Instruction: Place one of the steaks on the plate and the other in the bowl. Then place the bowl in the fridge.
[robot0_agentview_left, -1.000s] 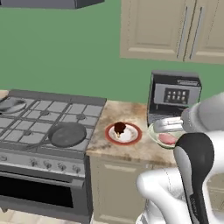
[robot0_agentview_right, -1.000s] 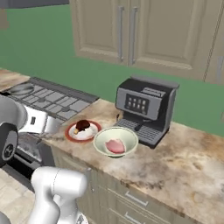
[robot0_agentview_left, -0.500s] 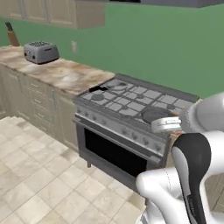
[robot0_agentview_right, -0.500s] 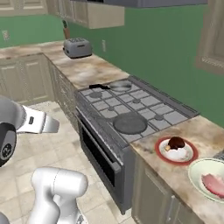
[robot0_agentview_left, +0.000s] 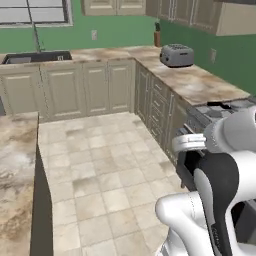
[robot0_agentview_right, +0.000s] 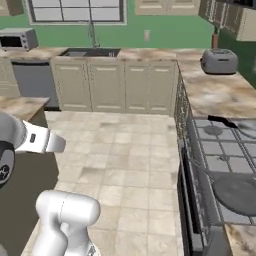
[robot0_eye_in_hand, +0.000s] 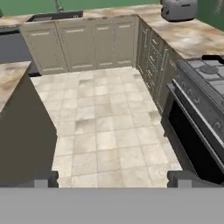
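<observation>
The gripper (robot0_eye_in_hand: 113, 178) hangs empty over the floor (robot0_eye_in_hand: 105, 127), jaws spread wide, its tips at the bottom of the hand view. None of these views takes in a steak, plate, bowl or fridge, so their place, heading and long axis can't be told. The stove (robot0_agentview_right: 227, 165) sits at right, toaster (robot0_agentview_right: 218, 61) upper right. Progress can't be judged; at least the fridge step looks left.

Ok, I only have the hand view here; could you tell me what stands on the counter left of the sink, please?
Observer: A grey microwave stands there.
Operator: Thank you. Is anything beyond the toaster?
Observer: Yes, what looks like a knife block stands in the corner, by the wall.
Operator: And what is above the sink?
Observer: A wide window, with the tap rising in front of it.
</observation>
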